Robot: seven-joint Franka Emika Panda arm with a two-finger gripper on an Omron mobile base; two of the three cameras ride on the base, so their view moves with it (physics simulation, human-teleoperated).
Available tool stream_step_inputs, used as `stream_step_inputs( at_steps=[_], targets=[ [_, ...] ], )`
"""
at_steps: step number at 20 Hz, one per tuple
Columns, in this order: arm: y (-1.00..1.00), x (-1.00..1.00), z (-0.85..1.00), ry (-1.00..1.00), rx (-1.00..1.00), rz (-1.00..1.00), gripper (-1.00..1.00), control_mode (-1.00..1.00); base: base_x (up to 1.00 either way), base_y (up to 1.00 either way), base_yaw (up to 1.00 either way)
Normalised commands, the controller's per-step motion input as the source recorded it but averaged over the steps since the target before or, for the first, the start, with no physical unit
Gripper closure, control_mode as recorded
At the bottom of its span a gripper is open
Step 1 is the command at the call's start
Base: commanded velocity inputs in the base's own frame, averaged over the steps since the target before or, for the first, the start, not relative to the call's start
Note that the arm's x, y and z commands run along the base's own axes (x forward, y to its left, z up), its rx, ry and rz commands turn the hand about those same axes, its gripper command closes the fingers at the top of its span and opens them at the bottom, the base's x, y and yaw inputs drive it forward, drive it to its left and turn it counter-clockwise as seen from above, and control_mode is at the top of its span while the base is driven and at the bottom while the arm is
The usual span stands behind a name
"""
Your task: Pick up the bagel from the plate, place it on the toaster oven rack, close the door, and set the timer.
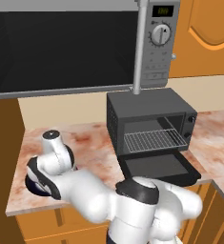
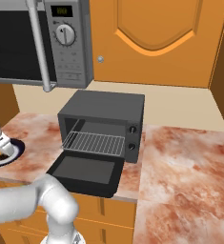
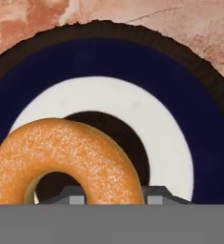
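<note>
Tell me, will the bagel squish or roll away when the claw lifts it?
The bagel looks puffy and bread-like, so it may squish slightly where pinched. It lies flat on the plate, so rolling seems unlikely. Its glazed-looking skin might be a bit slippery. It is probably light, being small beside the plate.

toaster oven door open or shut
Open. The door is dropped flat in front of the toaster oven, and the bare wire rack shows inside; the right base view shows the same.
</note>
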Motion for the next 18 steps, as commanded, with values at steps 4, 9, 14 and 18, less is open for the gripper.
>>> stream_step_inputs(
  at_steps=[4, 9, 14, 18],
  targets=[
    [-0.21, -0.78, 0.4, -0.17, 0.0, 0.0, 1.0, -1.0, 0.0, 0.0, 0.0],
    [-0.36, -0.81, 0.82, -0.14, 0.0, 0.0, 1.0, -1.0, 0.0, 0.0, 0.0],
    [-0.39, -0.62, 1.0, -0.02, 0.0, 0.0, 1.0, -1.0, 0.0, 0.0, 0.0],
    [-0.58, -0.54, 1.0, 0.04, 0.0, 0.0, 1.0, -1.0, 0.0, 0.0, 0.0]
  ],
)
